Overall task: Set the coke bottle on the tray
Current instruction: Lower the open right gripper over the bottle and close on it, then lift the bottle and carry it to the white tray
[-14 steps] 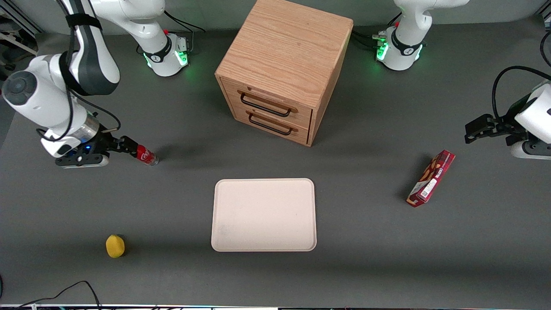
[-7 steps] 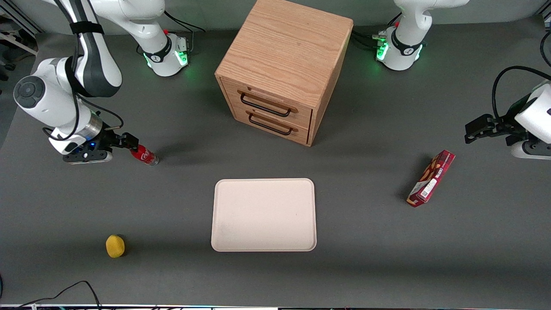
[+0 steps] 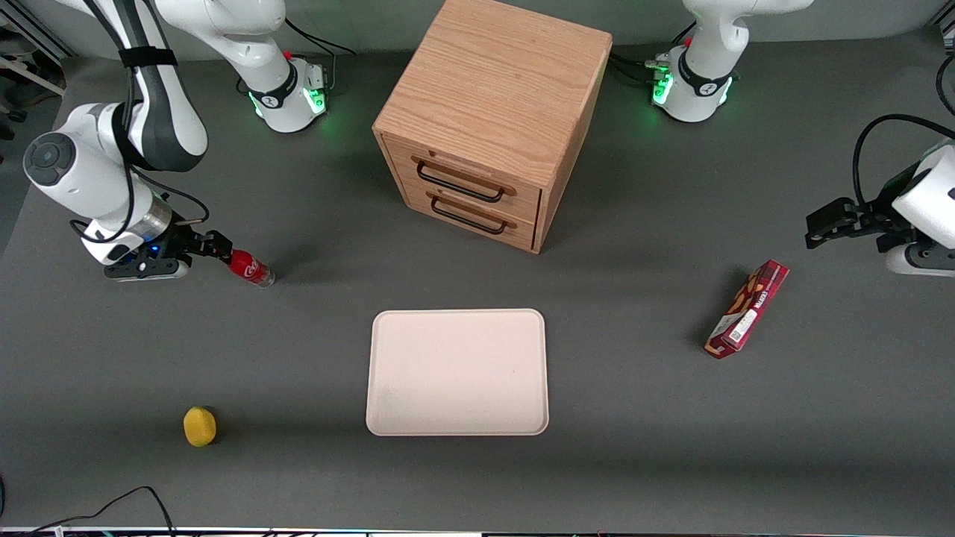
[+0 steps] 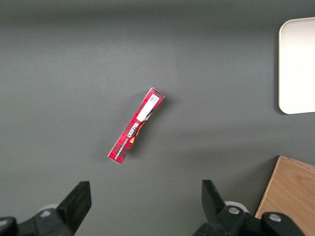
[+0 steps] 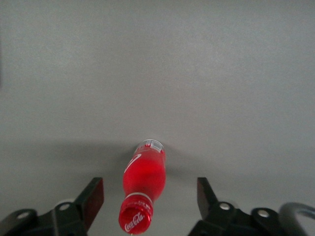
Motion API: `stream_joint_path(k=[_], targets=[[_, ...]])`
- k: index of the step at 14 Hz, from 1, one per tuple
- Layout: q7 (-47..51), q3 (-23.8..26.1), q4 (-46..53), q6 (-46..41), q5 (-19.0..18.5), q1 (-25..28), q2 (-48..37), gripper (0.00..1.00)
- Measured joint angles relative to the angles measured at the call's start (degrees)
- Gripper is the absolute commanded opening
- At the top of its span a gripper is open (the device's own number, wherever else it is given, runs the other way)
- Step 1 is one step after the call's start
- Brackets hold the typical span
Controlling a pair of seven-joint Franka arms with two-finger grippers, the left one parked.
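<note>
open gripper (image 5: 147, 196) by glossy coke bottle (image 5: 144, 186)

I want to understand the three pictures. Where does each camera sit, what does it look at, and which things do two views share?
Front view: high above the table, facing both arms; the claw is at the coke bottle, fingers apart.
Right wrist view: on the working arm, looking down on the coke bottle between its open claw.
Left wrist view: on the parked arm, over the snack box.
Shared: tray and drawer cabinet show in front and left wrist views.
</note>
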Motion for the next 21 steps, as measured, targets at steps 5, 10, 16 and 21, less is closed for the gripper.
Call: stream_joint_path(k=[5,10,16,21], targets=[[0.0,0.4,-4.0,3.6,0.0,0.0,-0.5,0.62],[0.0,0.4,-5.0,3.6,0.1,0.0,-2.2,0.12],[0.4,2.6,-5.0,3.7,2.5,0.0,-2.3,0.0],[12.5,12.1,2.5,3.0,3.4,0.7,-0.1,0.0]])
